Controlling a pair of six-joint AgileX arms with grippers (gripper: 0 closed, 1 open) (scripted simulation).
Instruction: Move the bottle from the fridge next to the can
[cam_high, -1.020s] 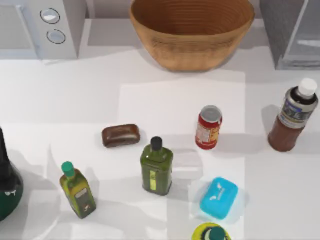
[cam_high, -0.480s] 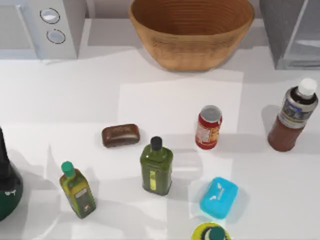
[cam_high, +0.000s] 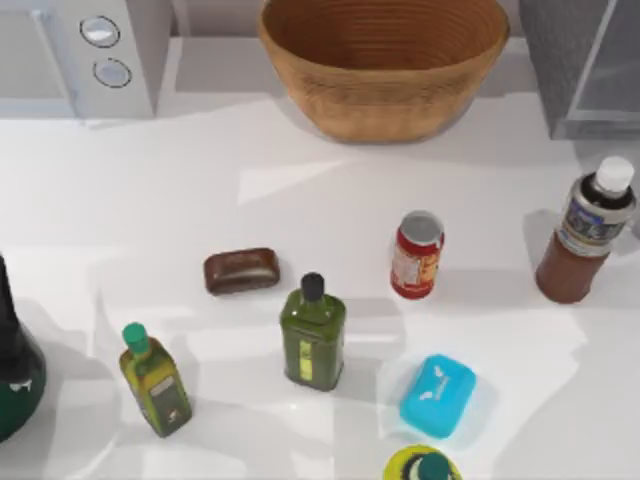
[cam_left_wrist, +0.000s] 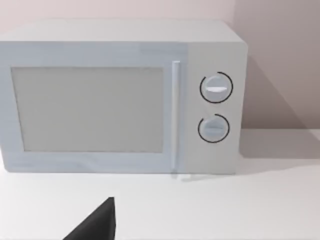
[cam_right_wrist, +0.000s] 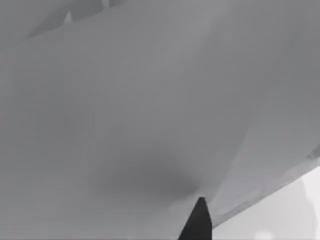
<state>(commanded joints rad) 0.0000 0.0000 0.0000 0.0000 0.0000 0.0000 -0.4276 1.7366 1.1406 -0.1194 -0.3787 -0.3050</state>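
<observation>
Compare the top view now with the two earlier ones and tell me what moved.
No object visibly moved; only the light patches and shadows on the table shifted. The reddish-brown bottle stands where it was at the table's right, but it isn't the one to move, which is still in the fridge, out of view. The other bottles, soap bars and basket kept their places.

The bottle (cam_high: 585, 237) at the table's right is reddish-brown with a white cap and grey label; the can (cam_high: 416, 255) is red, silver-topped, with yellowish marks. The fridge (cam_high: 585, 62) is grey, the counter (cam_high: 330, 190) white.
</observation>
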